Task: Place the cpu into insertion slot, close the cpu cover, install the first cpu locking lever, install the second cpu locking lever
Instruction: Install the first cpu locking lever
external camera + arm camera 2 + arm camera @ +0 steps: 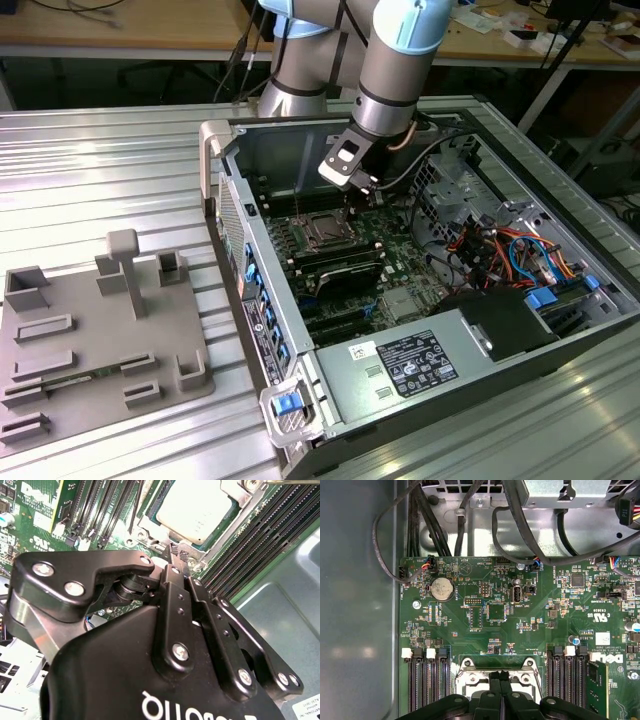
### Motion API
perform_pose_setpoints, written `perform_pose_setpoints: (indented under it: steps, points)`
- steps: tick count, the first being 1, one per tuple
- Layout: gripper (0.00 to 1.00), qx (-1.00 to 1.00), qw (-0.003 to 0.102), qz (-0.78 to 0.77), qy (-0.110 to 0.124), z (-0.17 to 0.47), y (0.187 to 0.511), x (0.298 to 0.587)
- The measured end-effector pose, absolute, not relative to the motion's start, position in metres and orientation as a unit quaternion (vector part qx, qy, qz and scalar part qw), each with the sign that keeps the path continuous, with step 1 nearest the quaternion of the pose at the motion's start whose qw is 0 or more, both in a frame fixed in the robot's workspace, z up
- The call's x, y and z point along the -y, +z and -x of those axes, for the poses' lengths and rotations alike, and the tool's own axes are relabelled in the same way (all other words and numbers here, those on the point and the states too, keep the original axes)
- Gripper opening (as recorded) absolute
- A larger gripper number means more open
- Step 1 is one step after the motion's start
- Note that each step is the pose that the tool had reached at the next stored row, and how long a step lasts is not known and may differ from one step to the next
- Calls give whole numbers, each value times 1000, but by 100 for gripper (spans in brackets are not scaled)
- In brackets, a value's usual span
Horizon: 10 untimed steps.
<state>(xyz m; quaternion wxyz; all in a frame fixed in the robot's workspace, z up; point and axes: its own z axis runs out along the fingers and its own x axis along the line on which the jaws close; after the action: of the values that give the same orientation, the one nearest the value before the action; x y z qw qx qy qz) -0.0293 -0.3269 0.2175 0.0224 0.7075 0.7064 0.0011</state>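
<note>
You have a grey fixture tray [95, 335] lying on the ribbed table [100, 160], beside the open computer case [250, 250]

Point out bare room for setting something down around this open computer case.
Free: ribbed table between the grey fixture plate and computer case, and above the plate in the exterior view. Crowded: motherboard around the cpu, where the gripper hangs, and the cables.

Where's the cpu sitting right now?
The cpu lies in the insertion slot on the motherboard, between the two banks of memory slots, just beyond the tips of the gripper in the second wrist view.
</note>
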Motion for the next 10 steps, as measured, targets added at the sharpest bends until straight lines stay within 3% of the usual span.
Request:
perform_pose_setpoints:
  steps: [10]
  points:
    - [11,-710,22,-704,1,29,218,327]
